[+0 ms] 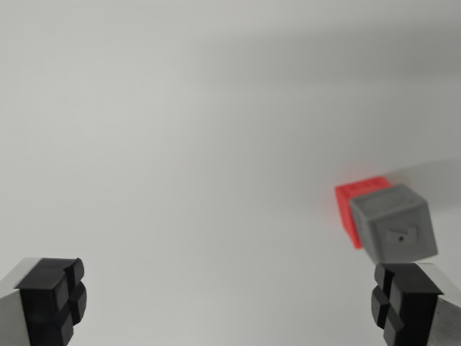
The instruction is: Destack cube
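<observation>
grey cube (395, 223): we see it resting on the red cube (358, 203), still stacked.
gripper (230, 303): wide apart, empty, near the grey cube.
left: we judge everything.

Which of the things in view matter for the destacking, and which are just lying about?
Part of the job:
- grey cube, at the wrist view's right, in front of the red one
- red cube, mostly hidden behind it
- tool, fingers wide apart, holding nothing

Lying about:
- nothing else; only the plain white surface
</observation>
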`<action>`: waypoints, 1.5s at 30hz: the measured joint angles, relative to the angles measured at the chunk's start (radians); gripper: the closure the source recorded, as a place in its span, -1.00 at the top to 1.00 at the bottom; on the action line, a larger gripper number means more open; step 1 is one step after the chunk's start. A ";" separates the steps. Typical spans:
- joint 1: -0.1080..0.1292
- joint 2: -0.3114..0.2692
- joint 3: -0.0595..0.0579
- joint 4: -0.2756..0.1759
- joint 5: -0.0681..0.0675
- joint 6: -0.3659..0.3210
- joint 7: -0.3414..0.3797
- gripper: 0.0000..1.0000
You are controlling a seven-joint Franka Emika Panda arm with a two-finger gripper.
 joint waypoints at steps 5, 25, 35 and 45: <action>-0.006 -0.005 -0.007 -0.028 0.000 0.022 -0.028 1.00; -0.039 -0.017 -0.041 -0.153 -0.002 0.134 -0.172 1.00; -0.064 -0.017 -0.065 -0.228 -0.003 0.210 -0.273 1.00; -0.090 -0.002 -0.088 -0.290 -0.003 0.287 -0.376 1.00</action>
